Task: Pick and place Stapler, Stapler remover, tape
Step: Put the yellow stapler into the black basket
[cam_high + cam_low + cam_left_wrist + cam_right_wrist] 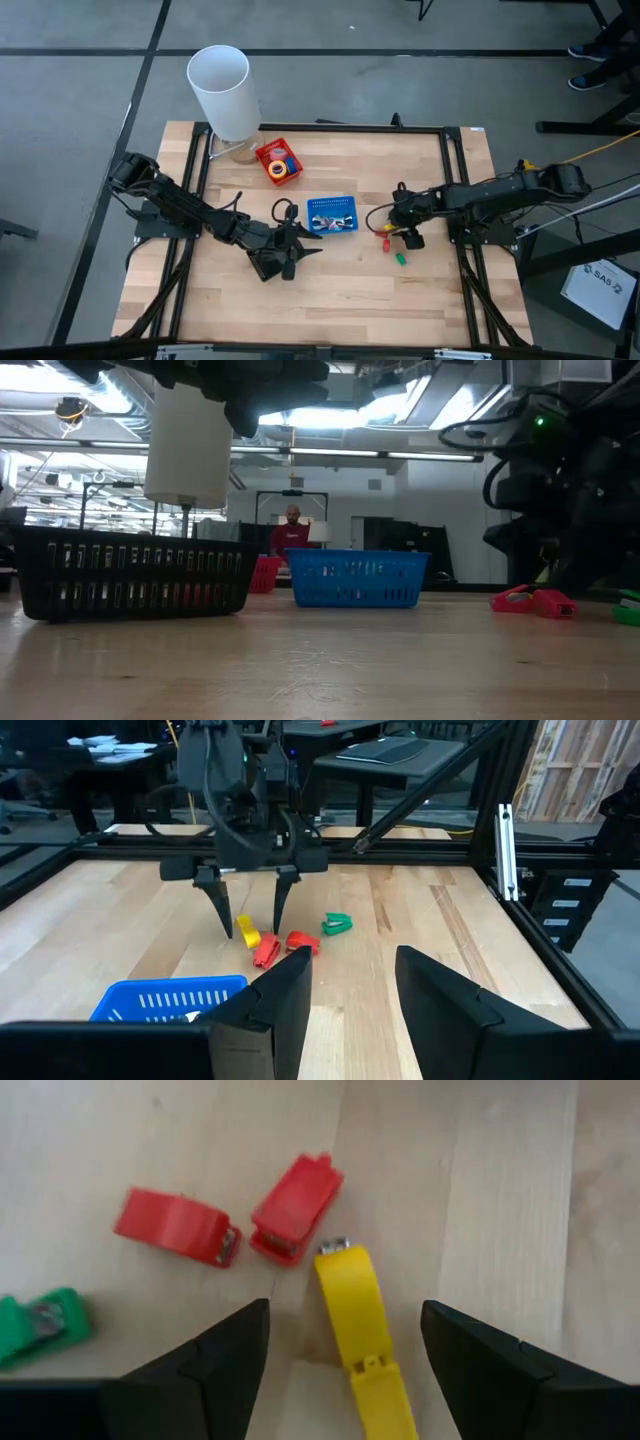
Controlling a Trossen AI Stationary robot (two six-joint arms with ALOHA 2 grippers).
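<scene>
Wooden tabletop [330,290] inside a black frame, with a big workshop room stretching out behind it in the low view. Over on the right side, the right gripper [250,915] hangs with its fingers spread wide, pointing down at a little cluster: a yellow stapler [362,1338] lying right between the fingers, two red staplers [235,1220] just beyond its tip, and a green piece [40,1325] off to one side, apart from the rest. Step in hand looks like grabbing the yellow one. To do it well, the arm should probably drop straight down so the fingers land on the long sides of the yellow body, closer to its middle than its end, and stay clear of the nearer red stapler, which sits almost touching the yellow tip. Closing too far forward could pinch both. The blue basket [332,215] sits mid-table, near the cluster, and looks like the likely drop spot, though that's a guess. Tape rolls [281,164] are already in the red basket [266,154] by the white cylinder [224,90]. The left gripper [350,995] waits beside the blue basket, fingers parted and holding nothing.
</scene>
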